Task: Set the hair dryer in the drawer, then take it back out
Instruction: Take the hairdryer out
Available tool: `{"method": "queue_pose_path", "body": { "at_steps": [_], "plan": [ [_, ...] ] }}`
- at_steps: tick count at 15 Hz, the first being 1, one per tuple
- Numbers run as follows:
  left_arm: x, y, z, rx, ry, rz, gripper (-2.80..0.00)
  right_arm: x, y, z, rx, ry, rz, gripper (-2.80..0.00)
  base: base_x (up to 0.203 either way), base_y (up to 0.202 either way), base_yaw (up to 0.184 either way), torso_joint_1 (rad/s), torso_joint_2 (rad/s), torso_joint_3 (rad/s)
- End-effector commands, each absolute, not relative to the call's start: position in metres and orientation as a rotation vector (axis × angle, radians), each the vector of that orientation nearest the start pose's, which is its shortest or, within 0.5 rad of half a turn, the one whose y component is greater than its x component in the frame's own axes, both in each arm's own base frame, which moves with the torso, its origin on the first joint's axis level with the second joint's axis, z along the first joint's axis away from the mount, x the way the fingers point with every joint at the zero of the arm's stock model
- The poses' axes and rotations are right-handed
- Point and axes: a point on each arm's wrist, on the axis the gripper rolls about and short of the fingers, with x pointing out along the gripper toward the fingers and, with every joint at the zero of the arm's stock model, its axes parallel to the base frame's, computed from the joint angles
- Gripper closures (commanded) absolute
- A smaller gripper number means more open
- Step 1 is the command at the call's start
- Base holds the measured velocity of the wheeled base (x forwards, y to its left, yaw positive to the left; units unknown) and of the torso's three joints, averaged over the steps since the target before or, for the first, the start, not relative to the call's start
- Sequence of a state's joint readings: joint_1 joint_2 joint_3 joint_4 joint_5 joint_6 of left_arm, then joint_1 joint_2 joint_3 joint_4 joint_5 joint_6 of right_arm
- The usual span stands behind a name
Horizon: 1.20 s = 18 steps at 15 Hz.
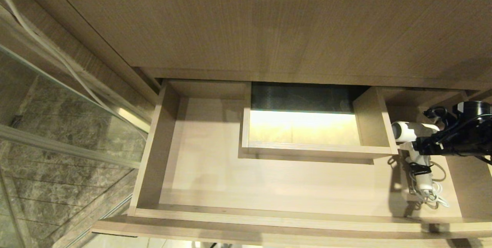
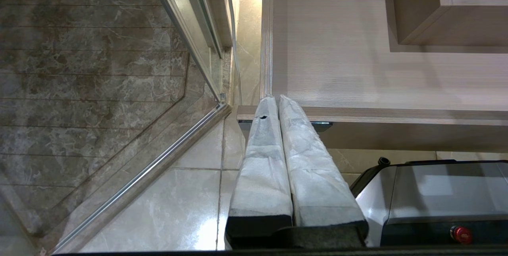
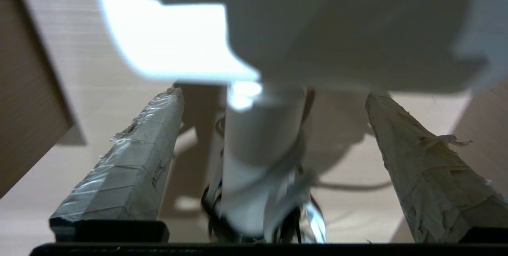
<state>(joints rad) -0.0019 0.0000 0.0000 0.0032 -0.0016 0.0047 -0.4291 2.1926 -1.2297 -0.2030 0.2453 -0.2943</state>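
Now the right gripper (image 3: 274,129) is hanging over the white plastic hair dryer (image 1: 413,142), its taped fingers (image 3: 131,176) spread wide on either side of the handle and gripping nothing. The dryer is lying in the right end of the wide, shallow wood-grain drawer (image 1: 200,171), beside the boxed cut-out (image 1: 319,148). The risk, I'd say: the bundled white cord (image 1: 432,196) snagging a finger or the barrel getting nudged. The left gripper (image 2: 278,105) is sitting closed and empty by the drawer's front corner.

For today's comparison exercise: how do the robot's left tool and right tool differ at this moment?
The left tool is shut, its taped fingers pressed together; the right tool stands wide open. The left tool hangs outside the drawer, by its front corner, near nothing; the right tool straddles the hair dryer inside it. Both have pale tape-wrapped fingers.
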Motion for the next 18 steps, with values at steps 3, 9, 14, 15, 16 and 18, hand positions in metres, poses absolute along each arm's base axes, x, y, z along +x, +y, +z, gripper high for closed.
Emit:
{"method": "queue_pose_path", "body": {
  "at_steps": [3, 9, 14, 15, 16, 18],
  "plan": [
    [-0.023, 0.0, 0.075, 0.005, 0.004, -0.003, 0.0, 0.39, -0.17, 0.053, -0.033, 0.747, -0.055, -2.8, 0.0, 0.0, 0.0, 0.0, 0.0, 0.0],
    [-0.023, 0.0, 0.075, 0.005, 0.005, -0.005, 0.0, 0.4, -0.174, 0.055, -0.067, 0.68, -0.065, 0.0, 0.0, 0.0, 0.0, 0.0, 0.0, 0.0],
    [-0.023, 0.0, 0.075, 0.005, 0.004, -0.003, 0.0, 0.395, -0.172, 0.071, -0.144, 0.66, -0.055, 0.0, 0.0, 0.0, 0.0, 0.0, 0.0, 0.0],
    [-0.023, 0.0, 0.075, 0.004, 0.004, -0.003, 0.0, 0.393, -0.171, 0.079, -0.149, 0.648, -0.059, 0.0, 0.0, 0.0, 0.0, 0.0, 0.0, 0.0],
    [-0.023, 0.0, 0.075, 0.005, 0.003, -0.003, 0.0, 0.389, -0.17, 0.087, -0.154, 0.636, -0.062, 0.0, 0.0, 0.0, 0.0, 0.0, 0.0, 0.0],
    [-0.023, 0.0, 0.075, 0.005, 0.003, -0.003, 0.0, 0.38, -0.166, 0.102, -0.158, 0.624, -0.065, 0.0, 0.0, 0.0, 0.0, 0.0, 0.0, 0.0]
  ]
}}
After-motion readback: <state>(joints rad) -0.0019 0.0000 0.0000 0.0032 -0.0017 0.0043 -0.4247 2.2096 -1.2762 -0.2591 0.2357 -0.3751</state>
